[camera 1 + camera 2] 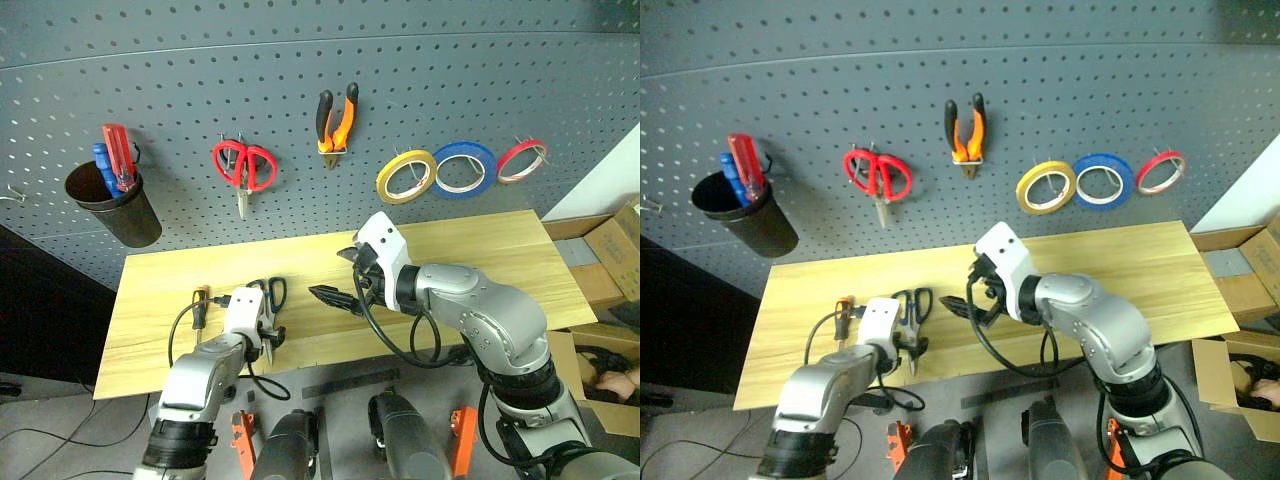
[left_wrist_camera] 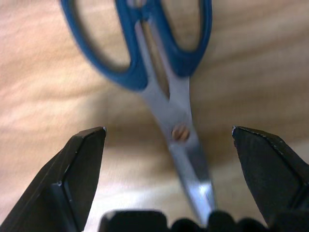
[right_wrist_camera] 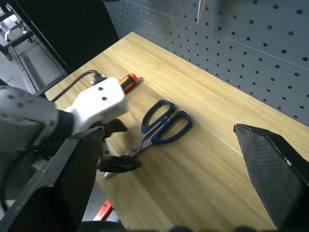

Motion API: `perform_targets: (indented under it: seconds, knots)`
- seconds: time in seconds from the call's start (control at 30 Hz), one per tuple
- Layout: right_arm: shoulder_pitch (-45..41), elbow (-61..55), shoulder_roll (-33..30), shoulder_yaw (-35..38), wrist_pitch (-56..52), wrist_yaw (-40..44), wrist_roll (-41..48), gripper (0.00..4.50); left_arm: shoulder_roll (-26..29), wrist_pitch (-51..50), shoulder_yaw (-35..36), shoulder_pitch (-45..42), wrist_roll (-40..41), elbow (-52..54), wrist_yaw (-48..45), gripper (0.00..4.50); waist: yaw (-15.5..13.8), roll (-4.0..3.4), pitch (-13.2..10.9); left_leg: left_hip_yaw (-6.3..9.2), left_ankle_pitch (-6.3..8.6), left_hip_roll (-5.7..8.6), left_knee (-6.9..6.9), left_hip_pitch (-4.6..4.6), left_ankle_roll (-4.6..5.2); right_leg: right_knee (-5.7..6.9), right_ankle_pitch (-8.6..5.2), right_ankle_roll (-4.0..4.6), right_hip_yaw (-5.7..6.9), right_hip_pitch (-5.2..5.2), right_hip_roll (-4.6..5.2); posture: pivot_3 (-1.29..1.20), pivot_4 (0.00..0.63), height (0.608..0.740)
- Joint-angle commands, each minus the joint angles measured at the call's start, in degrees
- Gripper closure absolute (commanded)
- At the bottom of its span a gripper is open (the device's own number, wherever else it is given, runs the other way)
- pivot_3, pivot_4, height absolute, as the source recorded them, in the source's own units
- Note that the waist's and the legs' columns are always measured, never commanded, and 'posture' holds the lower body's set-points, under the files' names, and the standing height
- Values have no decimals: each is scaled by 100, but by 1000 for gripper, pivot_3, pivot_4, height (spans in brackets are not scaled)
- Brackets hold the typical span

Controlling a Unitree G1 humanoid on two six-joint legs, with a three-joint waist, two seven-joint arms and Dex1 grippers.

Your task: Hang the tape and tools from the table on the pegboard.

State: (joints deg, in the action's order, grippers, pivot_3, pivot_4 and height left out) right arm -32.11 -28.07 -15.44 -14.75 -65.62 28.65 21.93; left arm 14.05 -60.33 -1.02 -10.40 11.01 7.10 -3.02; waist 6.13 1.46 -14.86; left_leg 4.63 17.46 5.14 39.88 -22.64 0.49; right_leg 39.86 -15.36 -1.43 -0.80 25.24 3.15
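Grained pale wood counter (image 1: 480, 250); scissors (image 2: 166, 92) with shiny metal blades and smooth blue plastic handles; matt grey perforated pegboard (image 1: 300, 90).

We count three tape rings on the pegboard (image 1: 300, 90): one yellow tape (image 1: 405, 176), one blue tape ring (image 1: 464, 168), one red tape ring (image 1: 522, 159). Two scissors: red-handled scissors (image 1: 244, 167) on the board, dark-blue-handled scissors (image 3: 161, 124) on the table (image 1: 480, 250). One pliers (image 1: 336, 121), hung. Three screwdrivers: a red and blue pair (image 1: 112, 158) in one black cup (image 1: 115, 210), one orange-and-black screwdriver (image 3: 128, 81) on the table.
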Motion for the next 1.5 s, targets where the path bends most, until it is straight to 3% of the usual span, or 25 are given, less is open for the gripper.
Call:
perform_targets:
  seconds: [0.03, 0.13, 0.23, 0.47, 0.57, 0.8, 1.03, 1.23, 1.5]
  knots:
    - [59, -386, -136, 52, -105, 101, 251, 21, -265, 119, 21, -109, -123, -230, 153, 0, 3, 0, 0, -1, 0, 0, -1, 1, 0, 1, 0, 0, -1, 0, 0, -214, 266, 740]
    - [71, -409, -321, 37, -103, 96, 268, 21, -335, 200, 16, -130, -204, -329, 154, 0, 14, 0, 0, 0, 0, 0, -1, 1, 0, 0, 0, 0, 0, -1, 0, -223, 267, 740]
    - [63, -350, -384, 81, -82, -25, 226, 0, -384, 289, 95, -100, -260, -376, 176, 916, 17, 0, 0, -1, 0, 0, -1, 3, 0, 0, 0, 0, -1, -2, 0, -227, 267, 740]
    - [95, -363, -474, 129, -56, -131, 252, 0, -264, 639, 102, 69, -346, -166, -8, 3503, 21, 0, 0, -1, 0, -1, 0, 3, 0, 0, 0, -1, -1, -3, 0, -227, 267, 740]
    - [80, -395, -555, 102, 61, -190, 164, 0, -275, 706, 136, 102, -265, -95, -174, 3994, 20, 0, 0, 0, 0, -1, -1, 3, 0, -1, 0, -1, 0, -4, 0, -227, 267, 740]
    - [69, -607, -686, 331, 57, -277, 252, 0, -154, 959, 276, 437, 99, 617, -819, 4050, 29, 0, 0, 0, 0, -1, -1, -2, 0, -6, 0, -1, 0, -1, 0, -227, 267, 740]
    - [234, -987, -1172, 964, 523, 30, 405, 0, 562, 2375, 651, 1126, 625, 2202, -2049, 4051, 26, -2, -2, 0, 2, -14, -7, -16, 2, -38, 1, -1, 12, 0, -2, -228, 267, 740]
    - [575, -1166, -1622, 1287, 1664, 680, 500, 0, 819, 3055, 1054, 1167, 722, 3191, -2145, 4051, -13, -3, -2, -2, 10, -19, -9, -20, 16, -68, 6, -9, 19, -12, -4, -197, 260, 740]
    - [495, -852, -1593, 1388, 1976, 759, 695, 0, 745, 3280, 1311, 786, 696, 3225, -1734, 4051, -42, -2, -2, -6, 15, -21, -8, -19, 24, -84, 12, -16, 21, -20, -4, -173, 246, 740]
